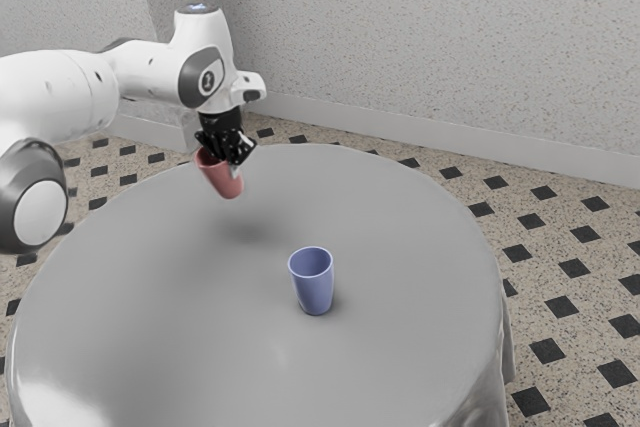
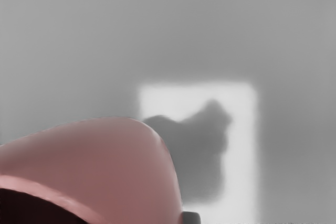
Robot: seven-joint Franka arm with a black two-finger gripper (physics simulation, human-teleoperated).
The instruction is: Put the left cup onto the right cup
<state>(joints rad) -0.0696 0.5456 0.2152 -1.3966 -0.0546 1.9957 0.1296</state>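
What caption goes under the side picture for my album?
Robot claw holds a tilted red cup above the gray table; blue cup stands upright.

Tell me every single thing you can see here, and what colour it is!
red cup: 1, pinkish red, held up in the air above the table, tilted, toward the exterior view's left
blue cup: 1, blue, standing upright on the table near its middle, apart from the red cup
table: 1, grey, round, under both cups
floor: 1, speckled beige with small black squares, around the table
wall: 1, speckled pale grey, behind the table
arm: 1, white with grey joints, coming in from the exterior view's left
gripper: 1, black, at the arm's end, shut on the red cup's rim
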